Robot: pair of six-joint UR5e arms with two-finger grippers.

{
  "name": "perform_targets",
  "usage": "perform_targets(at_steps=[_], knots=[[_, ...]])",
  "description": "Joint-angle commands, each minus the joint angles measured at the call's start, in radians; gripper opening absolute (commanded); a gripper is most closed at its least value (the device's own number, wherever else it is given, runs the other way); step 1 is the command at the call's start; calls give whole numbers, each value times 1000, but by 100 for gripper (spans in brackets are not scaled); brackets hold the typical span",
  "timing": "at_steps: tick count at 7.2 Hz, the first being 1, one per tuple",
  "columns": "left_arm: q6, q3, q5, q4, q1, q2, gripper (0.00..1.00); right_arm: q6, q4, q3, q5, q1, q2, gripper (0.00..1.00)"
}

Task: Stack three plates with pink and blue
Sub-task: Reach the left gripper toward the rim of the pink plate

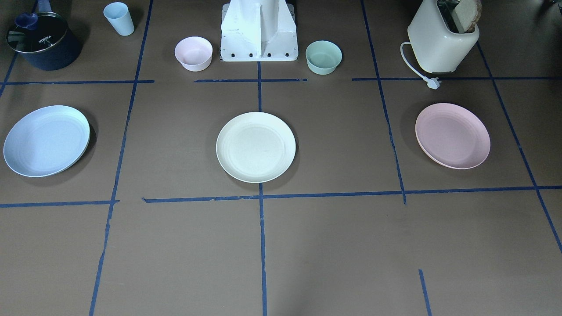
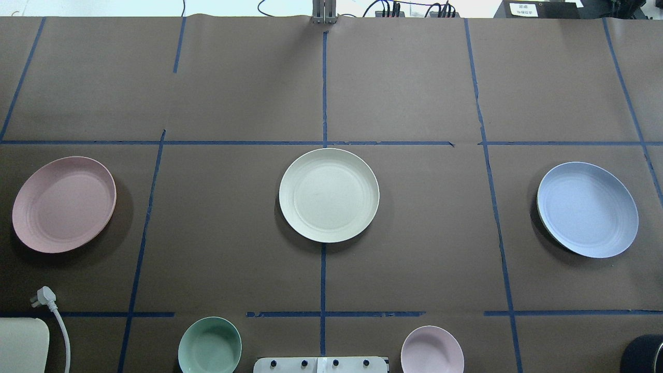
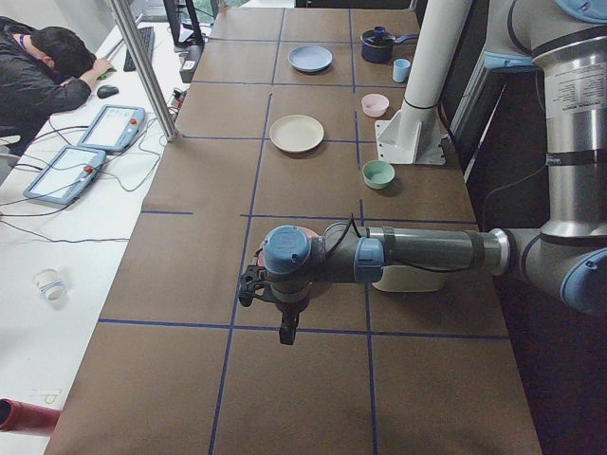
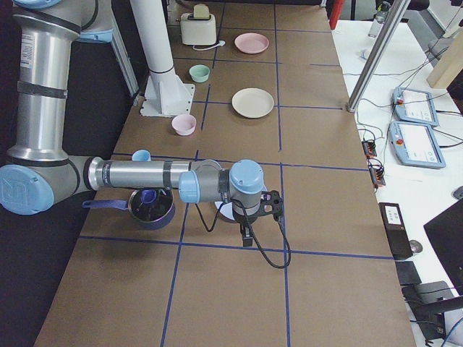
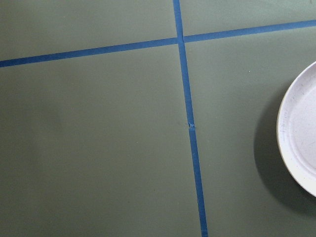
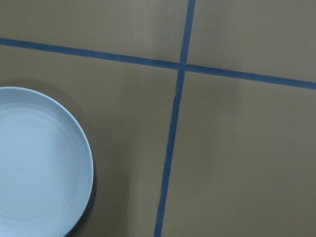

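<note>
With the pink plate [image 2: 63, 204], cream-white plate [image 2: 329, 195] and blue plate [image 2: 587, 209] lying well apart in a row, each arm would probably do best to take its nearest plate by the rim, and the left gripper [image 3: 248, 287] and right gripper [image 4: 273, 204] are both open.

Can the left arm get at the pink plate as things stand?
Probably yes. The pink plate lies alone on the robot's left side, with nothing on it or touching it, and the left wrist camera has its rim in view.
</note>
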Motion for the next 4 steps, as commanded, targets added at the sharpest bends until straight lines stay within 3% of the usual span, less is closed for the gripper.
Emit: perform_targets(at_steps=[1,4], knots=[[0,-21,3,2,0,2,100,2,0,0,1,-2,0,100],[-9,-22,-3,-17,3,-6,100,2,1,14,2,-12,5,100]])
